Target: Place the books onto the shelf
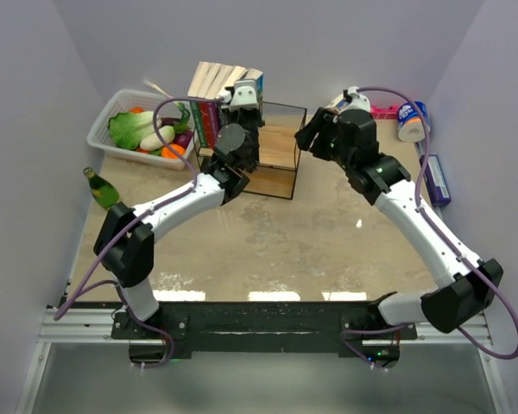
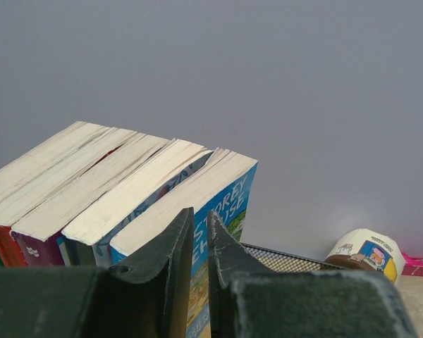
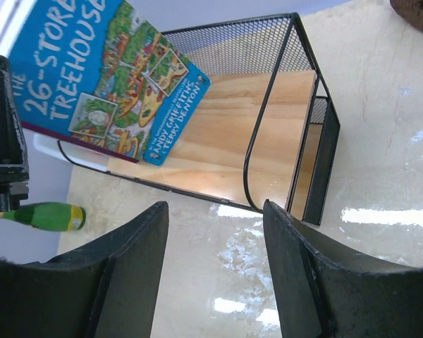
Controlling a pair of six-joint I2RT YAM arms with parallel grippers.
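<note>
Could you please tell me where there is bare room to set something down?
The shelf's right half is bare board, beside the leaning books. The tabletop before the shelf, between left arm and right arm, is bare too. Crowded: back left, with basket and bottle.

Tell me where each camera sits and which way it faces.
Top external: above and behind the bases, looking down on the beige table; left arm and right arm show whole.
Left wrist: level with the row of cream-edged paperback books, facing the grey wall; left gripper at bottom.
Right wrist: above the black-framed wooden shelf, looking down; right gripper at bottom.
Shared: both wrist views catch the blue cartoon Treehouse paperback.
</note>
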